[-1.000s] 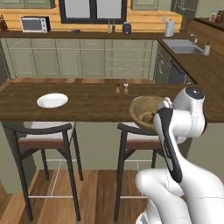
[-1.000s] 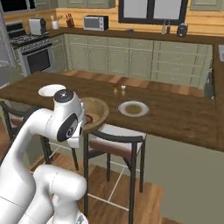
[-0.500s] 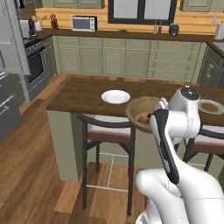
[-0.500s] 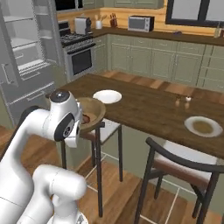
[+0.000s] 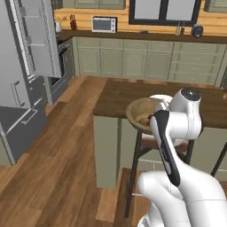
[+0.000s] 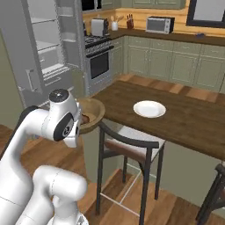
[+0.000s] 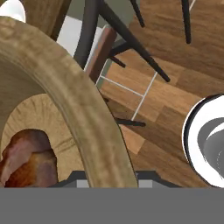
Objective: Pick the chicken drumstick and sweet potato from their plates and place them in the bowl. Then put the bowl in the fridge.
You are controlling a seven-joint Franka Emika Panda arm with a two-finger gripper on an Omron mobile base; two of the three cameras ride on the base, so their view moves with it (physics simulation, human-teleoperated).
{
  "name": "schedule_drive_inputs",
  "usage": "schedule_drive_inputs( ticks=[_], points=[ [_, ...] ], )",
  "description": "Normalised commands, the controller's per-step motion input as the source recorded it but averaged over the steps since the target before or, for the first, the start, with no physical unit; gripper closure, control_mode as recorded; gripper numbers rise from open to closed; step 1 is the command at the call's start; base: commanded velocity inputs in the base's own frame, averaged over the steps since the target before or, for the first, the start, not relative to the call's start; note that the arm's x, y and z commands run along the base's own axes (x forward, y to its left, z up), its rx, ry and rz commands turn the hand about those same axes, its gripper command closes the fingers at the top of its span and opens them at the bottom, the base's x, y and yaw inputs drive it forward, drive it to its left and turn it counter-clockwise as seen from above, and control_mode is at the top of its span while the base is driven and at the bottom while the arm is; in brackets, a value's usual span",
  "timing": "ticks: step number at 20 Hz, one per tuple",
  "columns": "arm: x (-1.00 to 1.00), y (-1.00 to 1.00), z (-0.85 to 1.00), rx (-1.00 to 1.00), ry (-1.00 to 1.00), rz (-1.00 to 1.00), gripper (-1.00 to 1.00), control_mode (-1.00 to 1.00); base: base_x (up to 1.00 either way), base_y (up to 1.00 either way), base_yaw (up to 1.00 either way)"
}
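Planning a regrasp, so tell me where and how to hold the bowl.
Grip the bowl by its thick rim, one finger inside and one outside the wall. Come from above at the edge nearest the arm. It is too wide to span, and the drumstick lies in its middle.

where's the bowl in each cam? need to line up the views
Left base view: the bowl sits centre, just left of the white arm, in front of the counter.
Right base view: bowl at centre-left, right beside the arm's round joint.
Hand view: its thick rim arcs across the left half, the chicken drumstick inside.
Shared landmark: the microwave on the back counter, in both base views.
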Motion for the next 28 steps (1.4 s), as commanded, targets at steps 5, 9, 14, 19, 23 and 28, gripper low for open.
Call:
schedule_drive_inputs(
  ticks=[5, 9, 14, 19, 23, 28],
  points=[
    [0.00, 0.00, 0.00, 0.00, 0.00, 0.00, 1.00, 1.00, 0.52, 1.00, 0.00],
    [0.00, 0.00, 0.00, 0.00, 0.00, 0.00, 1.00, 1.00, 0.66, 1.00, -0.13],
    [0.00, 0.00, 0.00, 0.00, 0.00, 0.00, 1.00, 1.00, 0.97, 0.98, -0.45],
    [0.00, 0.00, 0.00, 0.00, 0.00, 0.00, 1.00, 1.00, 0.51, 1.00, -0.50],
    [0.00, 0.00, 0.00, 0.00, 0.00, 0.00, 1.00, 1.00, 0.35, 0.90, -0.40],
    [0.00, 0.00, 0.00, 0.00, 0.00, 0.00, 1.00, 1.00, 0.76, 0.16, -0.04]
  ],
)
